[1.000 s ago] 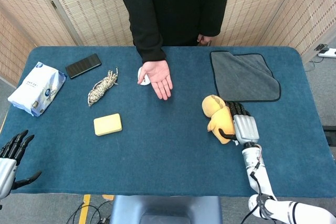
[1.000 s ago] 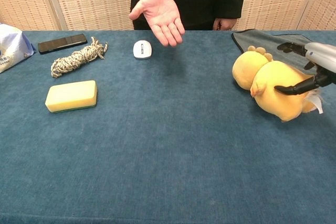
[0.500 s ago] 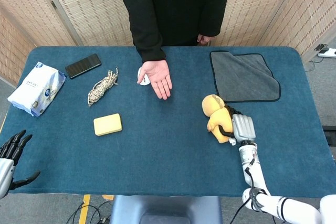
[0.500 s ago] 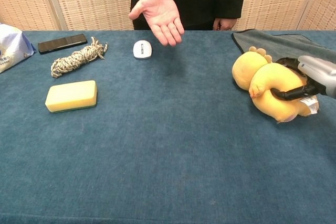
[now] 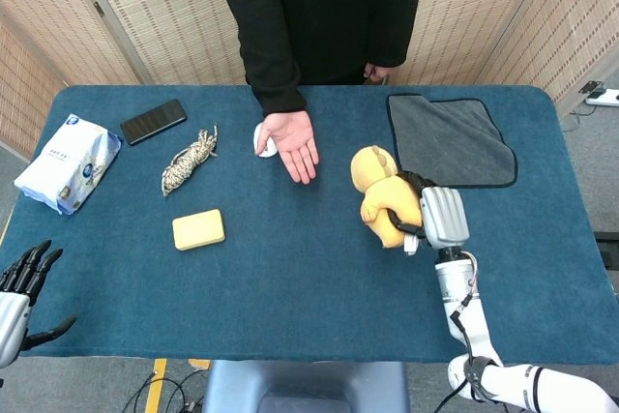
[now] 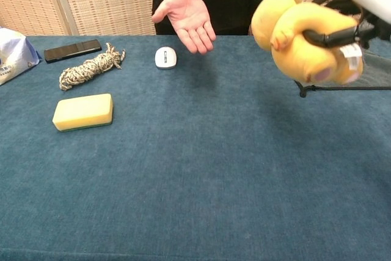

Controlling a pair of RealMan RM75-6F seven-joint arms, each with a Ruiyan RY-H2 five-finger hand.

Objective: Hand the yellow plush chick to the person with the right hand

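My right hand (image 5: 430, 215) (image 6: 357, 10) grips the yellow plush chick (image 5: 380, 197) (image 6: 297, 35) and holds it up off the blue table (image 5: 309, 268), to the right of centre. The chick's head points toward the person. The person's open palm (image 5: 293, 144) (image 6: 188, 19) hovers palm up over the far middle of the table, to the left of the chick and apart from it. My left hand (image 5: 21, 282) hangs off the near left corner with its fingers spread and nothing in it.
A white mouse (image 6: 165, 57) lies under the person's palm. A yellow sponge (image 5: 198, 229), a rope bundle (image 5: 190, 160), a black phone (image 5: 153, 120) and a white wipes pack (image 5: 68, 162) lie on the left. A grey cloth (image 5: 450, 140) lies at the far right.
My right hand closed around the chick, lifted it off the table and carried it left, toward the person's palm. The left hand and the palm stayed where they were.
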